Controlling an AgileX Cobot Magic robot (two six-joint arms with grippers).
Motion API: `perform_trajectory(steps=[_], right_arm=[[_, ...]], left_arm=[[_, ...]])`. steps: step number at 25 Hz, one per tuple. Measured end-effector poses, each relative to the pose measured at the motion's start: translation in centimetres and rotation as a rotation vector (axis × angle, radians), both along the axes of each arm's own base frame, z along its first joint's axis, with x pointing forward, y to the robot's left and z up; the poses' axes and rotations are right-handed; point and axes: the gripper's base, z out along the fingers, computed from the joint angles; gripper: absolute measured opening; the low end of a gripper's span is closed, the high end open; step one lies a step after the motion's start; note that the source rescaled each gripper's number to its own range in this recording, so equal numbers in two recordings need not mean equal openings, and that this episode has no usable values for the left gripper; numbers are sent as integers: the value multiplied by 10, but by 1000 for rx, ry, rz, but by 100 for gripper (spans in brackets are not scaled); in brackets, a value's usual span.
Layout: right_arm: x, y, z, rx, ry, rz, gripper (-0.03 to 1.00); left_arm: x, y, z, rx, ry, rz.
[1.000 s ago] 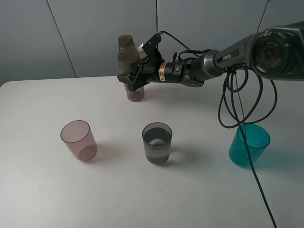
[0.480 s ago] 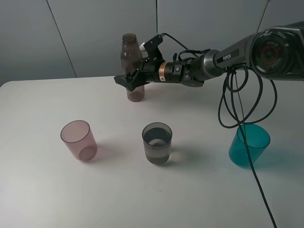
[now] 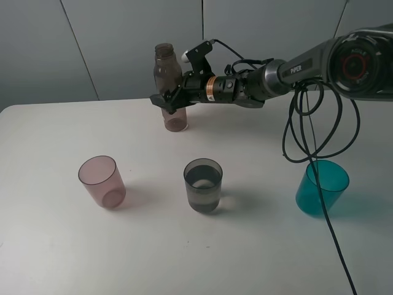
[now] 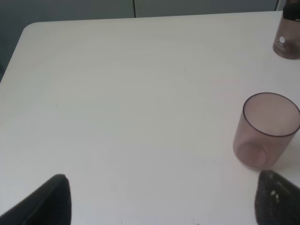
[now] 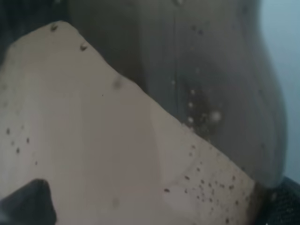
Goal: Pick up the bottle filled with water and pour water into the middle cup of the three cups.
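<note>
my right gripper (image 3: 167, 101) has its jaws spread wide on either side of the bottle (image 3: 169, 83), around its lower half, and i cannot tell whether either finger touches the plastic. the bottle stands upright on the white table (image 3: 55, 246) at the far side, behind the row of cups, uncapped, smoky brown-grey and translucent. up close in the right wrist view its wall (image 5: 211, 84) fills the picture, speckled with droplets. the middle cup (image 3: 203, 185) is smoky grey, upright, with dark liquid inside. the pink cup (image 3: 101, 180) stands to its left and the teal cup (image 3: 322, 187) to its right. my left gripper (image 4: 159, 201) shows only two dark fingertips, set well apart, holding nothing, near the pink cup.
</note>
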Motion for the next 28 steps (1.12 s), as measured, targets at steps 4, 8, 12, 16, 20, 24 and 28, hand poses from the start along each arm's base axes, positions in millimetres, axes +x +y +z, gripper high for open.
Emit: perform_trajectory(steps=[4, 8, 12, 16, 20, 24, 28], right_arm=[[-3, -2, -2, -3, 28, -10, 100], [-14, -10, -12, -71, 54, -22, 100], [-23, -23, -11, -127, 41, -22, 100], [-30, -36, -12, -161, 63, -44, 100], [-37, -49, -4, -174, 70, -68, 100], [-45, -67, 6, -193, 69, -90, 100], [-55, -87, 18, -212, 94, -153, 100]], left_arm=[[0, 0, 0, 0, 0, 0], [0, 0, 0, 0, 0, 0], [0, 0, 0, 0, 0, 0], [0, 0, 0, 0, 0, 0], [0, 0, 0, 0, 0, 0], [0, 0, 0, 0, 0, 0], [0, 0, 0, 0, 0, 0]])
